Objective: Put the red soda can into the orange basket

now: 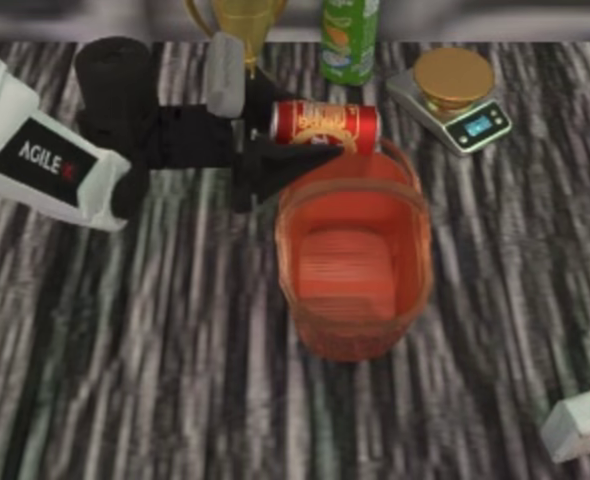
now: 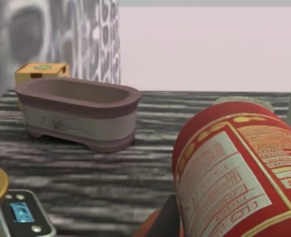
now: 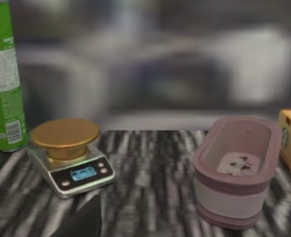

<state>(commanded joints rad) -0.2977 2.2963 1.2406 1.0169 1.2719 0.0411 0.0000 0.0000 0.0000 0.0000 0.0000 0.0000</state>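
Red soda can (image 1: 325, 124) lies on its side, long axis running left to right, clamped in the left gripper (image 1: 300, 150) above the far rim of the orange basket (image 1: 415, 260). That arm reaches in from the table's left. Beyond stands a green canister (image 1: 349, 40). Right arm is out of the top view.

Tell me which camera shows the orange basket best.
The top view: the whole orange basket shows from above, rim, handle and ribbed floor. The left wrist view may catch only an orange sliver at its bottom edge; the right wrist view shows none of it.
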